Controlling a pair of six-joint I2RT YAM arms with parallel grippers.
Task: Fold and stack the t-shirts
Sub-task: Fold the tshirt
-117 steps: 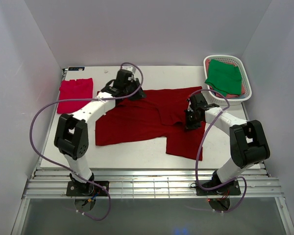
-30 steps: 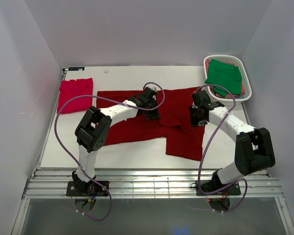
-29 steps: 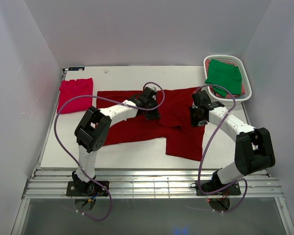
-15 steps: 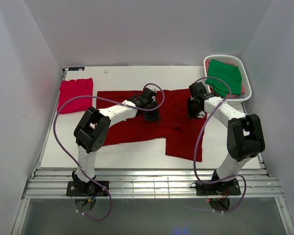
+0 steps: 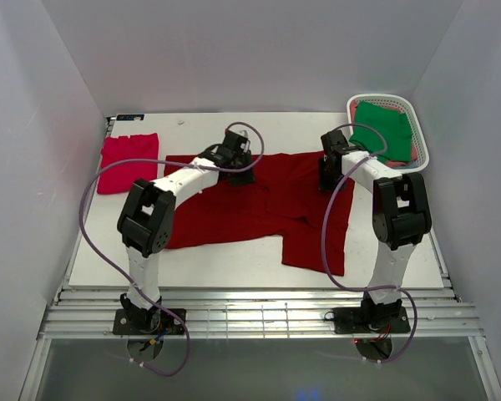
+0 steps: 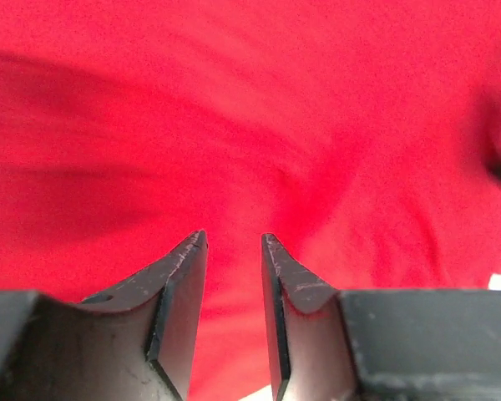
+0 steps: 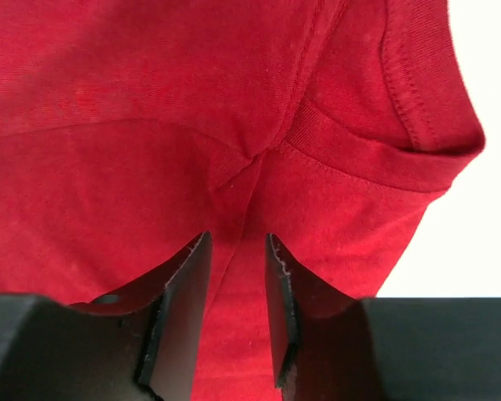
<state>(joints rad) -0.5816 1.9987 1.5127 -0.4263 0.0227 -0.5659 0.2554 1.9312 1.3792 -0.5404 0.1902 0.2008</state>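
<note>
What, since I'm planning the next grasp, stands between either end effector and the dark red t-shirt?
Nothing visible does. The left end effector and right end effector hang open over the dark red t-shirt, only its cloth showing below them.

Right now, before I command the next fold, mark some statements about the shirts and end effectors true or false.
The green t-shirt lies in the white basket. True.
The pinkish-red t-shirt lies under the dark red t-shirt. False: it lies apart, at the table's far left.
The left end effector and right end effector are both open, gripping nothing. True.
The dark red t-shirt is folded small. False: it lies mostly spread out.
</note>
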